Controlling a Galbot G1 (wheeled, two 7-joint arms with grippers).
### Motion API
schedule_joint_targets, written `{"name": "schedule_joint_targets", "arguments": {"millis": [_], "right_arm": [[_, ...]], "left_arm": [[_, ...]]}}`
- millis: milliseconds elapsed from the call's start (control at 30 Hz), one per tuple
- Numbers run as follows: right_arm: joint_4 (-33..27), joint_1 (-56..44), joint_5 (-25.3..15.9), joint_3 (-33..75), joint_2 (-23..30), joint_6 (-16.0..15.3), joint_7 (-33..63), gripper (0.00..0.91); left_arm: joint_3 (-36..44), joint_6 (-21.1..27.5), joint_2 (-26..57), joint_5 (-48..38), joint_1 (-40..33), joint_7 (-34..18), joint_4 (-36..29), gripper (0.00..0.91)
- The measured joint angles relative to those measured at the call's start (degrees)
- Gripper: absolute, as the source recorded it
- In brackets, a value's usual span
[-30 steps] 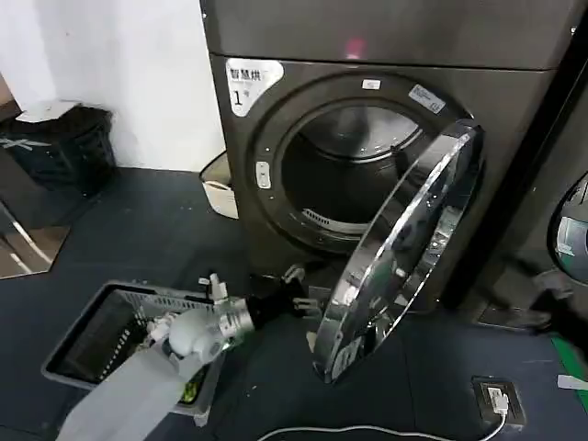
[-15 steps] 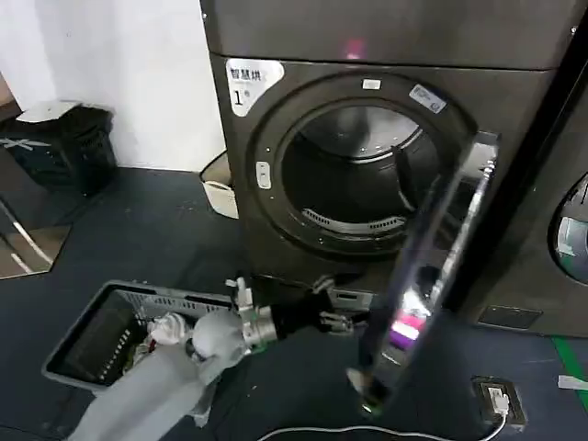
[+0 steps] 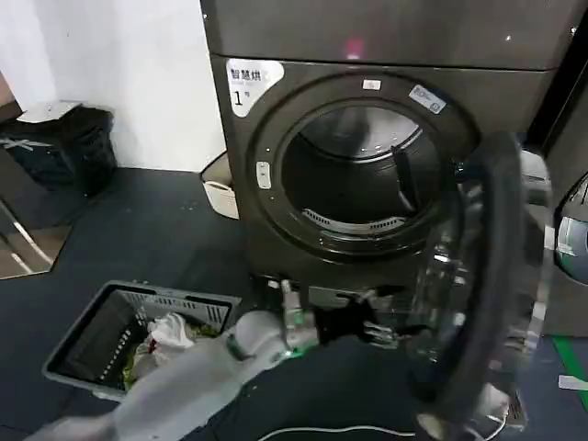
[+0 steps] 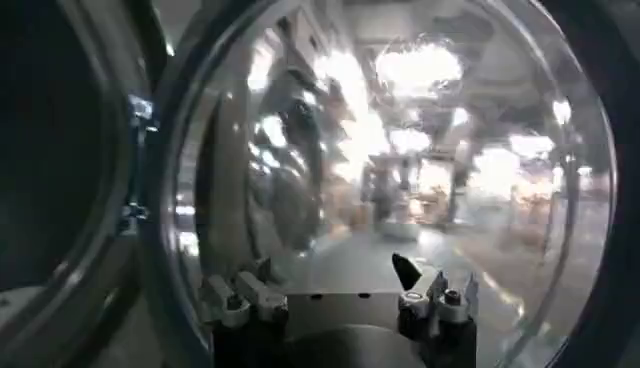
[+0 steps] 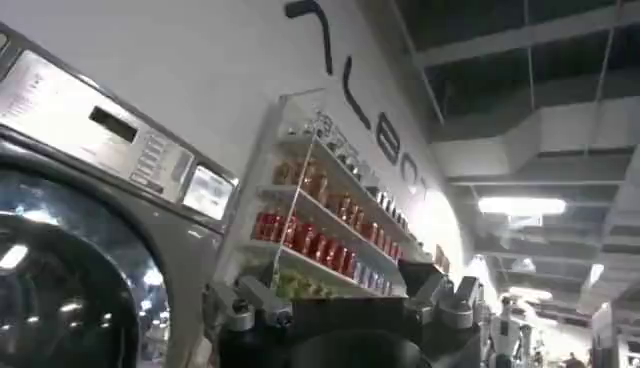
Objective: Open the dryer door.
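The dryer (image 3: 367, 46), dark grey with a white "1" label (image 3: 250, 81), stands with its drum opening (image 3: 354, 175) uncovered. The dryer door (image 3: 491, 276) hangs wide open at the right, its grey-rimmed inner side turned toward me. My left gripper (image 3: 378, 326) is low in front of the machine, just beside the door's inner lower rim. In the left wrist view the left gripper (image 4: 325, 285) faces the domed glass of the dryer door (image 4: 400, 130), open with nothing between its fingers. The right gripper (image 5: 335, 300) is open and empty, off to the side.
A grey laundry basket (image 3: 87, 344) holding clothes sits on the floor at the lower left. A white tub (image 3: 219, 188) and a black crate (image 3: 64, 147) stand by the wall. A second grey machine (image 3: 571, 230) is at the right. A white cable (image 3: 322, 430) lies on the floor.
The dryer door has swung from half open to wide open toward the right, now showing its inner side. My left arm has moved right, following it.
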Motion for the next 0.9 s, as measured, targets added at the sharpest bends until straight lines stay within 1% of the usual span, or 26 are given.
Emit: {"name": "schedule_joint_targets", "arguments": {"millis": [267, 367, 500, 600, 700, 900], "right_arm": [[0.0, -2.5, -2.4, 5.2, -0.4, 0.8, -0.6, 0.907], [-0.2, -3.3, -2.8, 7.1, -0.5, 0.8, -0.5, 0.907], [-1.0, -4.1, -4.1, 9.6, -1.2, -0.1, -0.3, 0.907], [-1.4, -4.3, -4.5, 11.1, -1.3, -0.7, -0.3, 0.907], [-1.8, -4.6, -4.5, 12.2, -1.2, -0.7, -0.6, 0.907], [-2.8, -5.6, -4.3, 14.1, -1.0, -0.5, -1.0, 0.907]], "left_arm": [[4.8, -0.6, -5.5, -0.2, -5.3, -1.7, 4.3, 0.907], [6.6, -1.5, -7.7, -0.1, -7.2, -2.3, 6.0, 0.907], [8.4, -1.6, -10.0, -0.1, -8.9, -3.0, 7.7, 0.907], [9.6, -1.6, -11.3, -0.2, -10.2, -3.6, 8.7, 0.907], [10.8, -2.0, -12.7, -0.4, -11.4, -5.7, 9.7, 0.907], [13.0, -3.2, -15.8, -0.5, -14.1, -6.9, 12.5, 0.907]]}}
